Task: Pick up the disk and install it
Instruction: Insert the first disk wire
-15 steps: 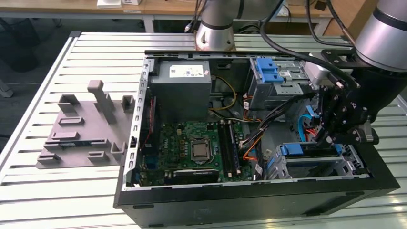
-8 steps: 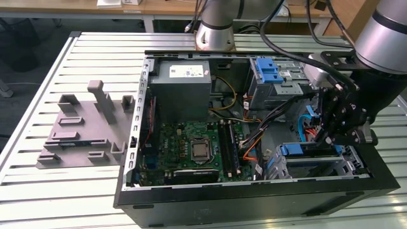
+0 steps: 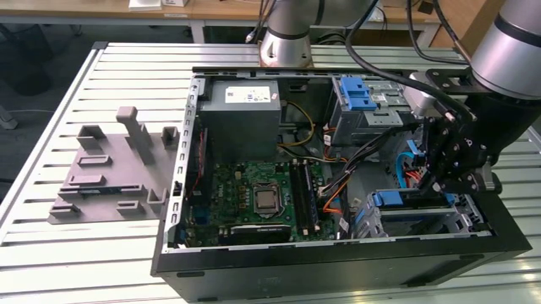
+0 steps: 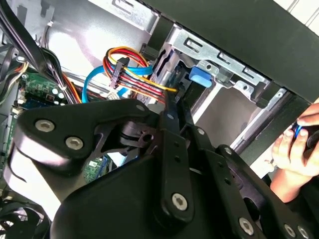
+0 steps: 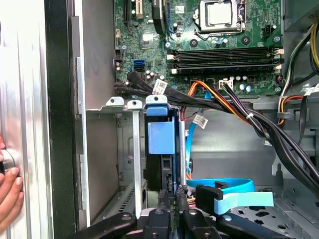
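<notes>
The gripper pinches the disk narrowly in its bay; best kept square to the rails

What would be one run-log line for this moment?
gripper: inside open computer case, at drive cage | disk: upright in cage slot | hand: outside case | fingers: unclear
</notes>
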Motion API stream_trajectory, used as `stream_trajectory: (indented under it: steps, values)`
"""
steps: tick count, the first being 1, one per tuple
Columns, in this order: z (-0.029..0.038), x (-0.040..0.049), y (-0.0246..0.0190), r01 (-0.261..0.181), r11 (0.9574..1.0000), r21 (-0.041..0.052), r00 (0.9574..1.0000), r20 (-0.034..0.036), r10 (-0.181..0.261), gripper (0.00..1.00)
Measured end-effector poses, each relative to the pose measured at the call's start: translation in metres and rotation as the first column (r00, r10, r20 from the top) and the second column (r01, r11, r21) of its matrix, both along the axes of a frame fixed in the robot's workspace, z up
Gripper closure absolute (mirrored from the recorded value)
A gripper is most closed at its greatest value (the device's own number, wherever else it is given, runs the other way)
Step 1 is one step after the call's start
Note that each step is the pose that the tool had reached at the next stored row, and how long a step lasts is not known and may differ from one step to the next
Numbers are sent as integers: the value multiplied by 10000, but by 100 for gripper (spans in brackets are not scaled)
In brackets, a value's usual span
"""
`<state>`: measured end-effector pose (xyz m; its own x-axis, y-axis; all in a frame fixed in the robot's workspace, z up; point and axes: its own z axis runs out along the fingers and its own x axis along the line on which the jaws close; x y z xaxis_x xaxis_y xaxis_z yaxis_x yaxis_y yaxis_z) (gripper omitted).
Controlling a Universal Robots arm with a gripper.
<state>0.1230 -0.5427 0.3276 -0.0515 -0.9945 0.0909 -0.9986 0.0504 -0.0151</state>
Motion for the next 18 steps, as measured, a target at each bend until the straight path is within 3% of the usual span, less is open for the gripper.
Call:
stream_trajectory:
  steps: [2, 3, 10, 13, 15, 17, 18]
  values:
    - [-1, 0, 0, 0, 10000, 2, 10000, 1, 0, 83]
    - [0, 0, 0, 0, 10000, 4, 10000, 1, 0, 76]
    - [117, 0, 1, -1, 10000, 1, 10000, -9, 1, 76]
    - [121, 0, 1, 0, 10000, 4, 10000, -9, 0, 76]
    - [123, 0, 1, 0, 10000, 3, 10000, -9, 0, 78]
    - [125, 0, 1, 0, 10000, 2, 10000, -10, 0, 89]
    - [125, 0, 1, -1, 10000, 2, 10000, -9, 1, 89]
